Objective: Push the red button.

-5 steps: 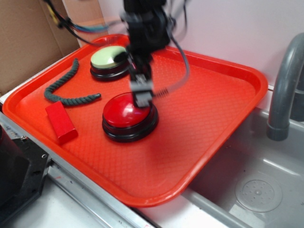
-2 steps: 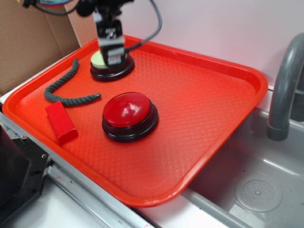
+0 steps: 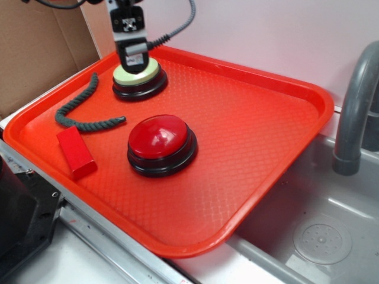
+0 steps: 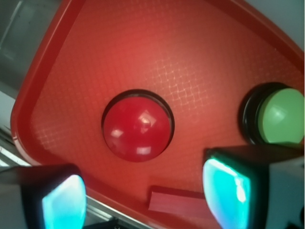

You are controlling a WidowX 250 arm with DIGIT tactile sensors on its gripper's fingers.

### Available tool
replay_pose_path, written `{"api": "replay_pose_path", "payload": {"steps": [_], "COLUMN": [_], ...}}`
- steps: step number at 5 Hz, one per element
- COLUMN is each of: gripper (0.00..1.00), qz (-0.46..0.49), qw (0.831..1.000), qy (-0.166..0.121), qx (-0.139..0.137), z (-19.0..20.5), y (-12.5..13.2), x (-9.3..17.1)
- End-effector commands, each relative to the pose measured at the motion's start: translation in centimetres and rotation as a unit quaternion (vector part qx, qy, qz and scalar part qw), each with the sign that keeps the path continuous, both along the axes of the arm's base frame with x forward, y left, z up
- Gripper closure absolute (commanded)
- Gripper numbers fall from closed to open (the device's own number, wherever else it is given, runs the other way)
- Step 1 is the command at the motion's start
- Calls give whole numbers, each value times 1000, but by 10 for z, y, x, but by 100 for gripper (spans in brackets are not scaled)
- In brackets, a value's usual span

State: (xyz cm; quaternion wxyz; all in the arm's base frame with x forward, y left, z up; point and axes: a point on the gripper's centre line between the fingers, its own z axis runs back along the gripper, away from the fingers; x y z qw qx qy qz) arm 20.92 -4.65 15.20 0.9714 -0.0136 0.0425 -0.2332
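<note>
- the sink (image 3: 331, 236), grey, fills the near right corner of the side view, with a round drain plate in its floor and a curved grey tap (image 3: 354, 106) rising at the right edge.
- the tray (image 3: 278, 136), bright red plastic with a fine diamond pattern and a raised rounded rim, lies across the middle, its near right corner over the sink's edge; everything below sits on it.
- a brown cardboard sheet (image 3: 35, 53) stands at the far left behind the tray.
- the red button (image 3: 160, 137) sits a little left of the tray's middle, well apart from the claw. it is a big glossy red dome on a round black base, with small white highlights on top; nothing touches it. the wrist view looks down on it (image 4: 138, 128) as a shiny red circle ringed in black, just left of centre.
- the green button (image 3: 137, 74), a pale green dome on a black base, stands at the tray's far left, farther back than the red one.
- the rope (image 3: 80, 106), dark green and twisted, curls along the left side of the tray.
- the block (image 3: 76, 152), small, red and rectangular, lies near the tray's left near rim, just left of the red button.
- the claw (image 3: 133, 59) hangs over the green button at the far left, its tip several centimetres above the dome. in the wrist view its two fingers (image 4: 226, 191) stand wide apart with nothing between them.
</note>
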Motion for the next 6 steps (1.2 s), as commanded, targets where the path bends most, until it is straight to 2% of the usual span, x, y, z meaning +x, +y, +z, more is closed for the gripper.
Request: {"api": "replay_pose_path", "payload": {"steps": [1,2,3,5,6], "gripper": [0,0,0,0,0], "qz": [19,28,38,62,67], "qw": [999,999,999,998,997], "qy": [-32,-28,-6,-29,-39], "qx": [-8,-10,-11,10,7], "z": [30,33,29,55,59], "y": [-4,-2,-2,-5,-4], "x": [-3,-5,-4,-18,-23]}}
